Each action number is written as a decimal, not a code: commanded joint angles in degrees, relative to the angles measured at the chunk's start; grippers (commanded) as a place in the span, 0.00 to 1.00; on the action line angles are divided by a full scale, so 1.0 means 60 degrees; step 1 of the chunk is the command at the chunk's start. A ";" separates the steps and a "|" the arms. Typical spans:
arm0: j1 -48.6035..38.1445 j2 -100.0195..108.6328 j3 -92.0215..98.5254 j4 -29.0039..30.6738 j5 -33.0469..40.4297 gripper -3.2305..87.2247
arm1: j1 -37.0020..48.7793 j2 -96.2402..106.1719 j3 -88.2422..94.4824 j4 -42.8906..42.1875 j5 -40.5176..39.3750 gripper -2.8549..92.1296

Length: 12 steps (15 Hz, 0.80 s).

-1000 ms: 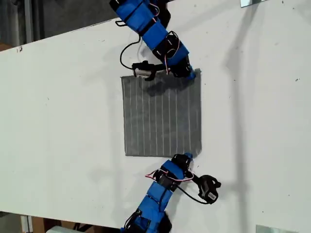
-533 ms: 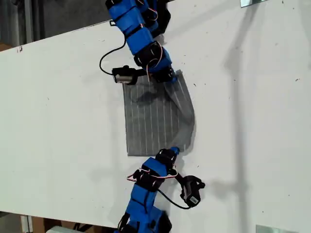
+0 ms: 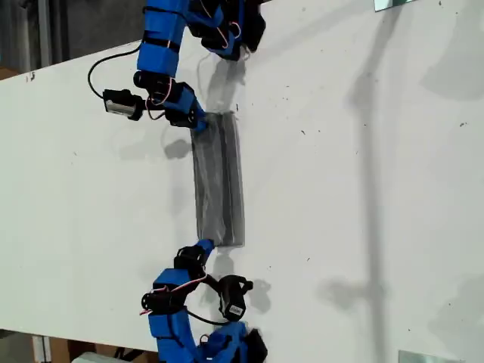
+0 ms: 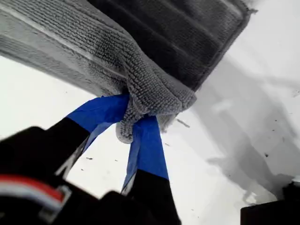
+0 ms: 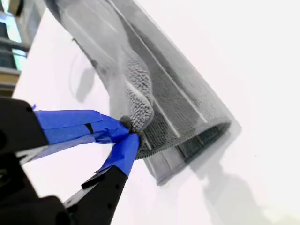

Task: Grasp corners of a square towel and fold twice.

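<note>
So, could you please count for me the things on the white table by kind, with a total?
Grey striped towel: 1
Blue robot arms: 2, my first gripper and my second gripper, each with jaws closed on the towel
White table: 1
Total: 4

My second gripper [image 5: 127, 136] has its blue-taped jaws pinched together on a corner [image 5: 137, 112] of the towel [image 5: 164, 93]. The grey striped cloth is doubled over itself, its upper layer curving above the lower one and leaving an open gap at the fold's end. It lies on the white table [image 5: 262, 70], casting a soft shadow.
</note>
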 commanded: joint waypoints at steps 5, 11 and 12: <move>-0.3516 -0.1582 -0.0059 -0.0732 0.1758 0.03 | 0.2534 -0.0557 -0.0088 -0.1260 -0.1567 0.03; -0.4014 -0.6270 -0.4717 0.0967 0.2695 0.03 | 0.3413 -0.3135 -0.0908 -0.1494 -0.2476 0.03; -0.3779 -0.5889 -0.4805 0.1157 0.2651 0.03 | 0.3267 -0.2886 -0.0894 -0.1421 -0.2446 0.03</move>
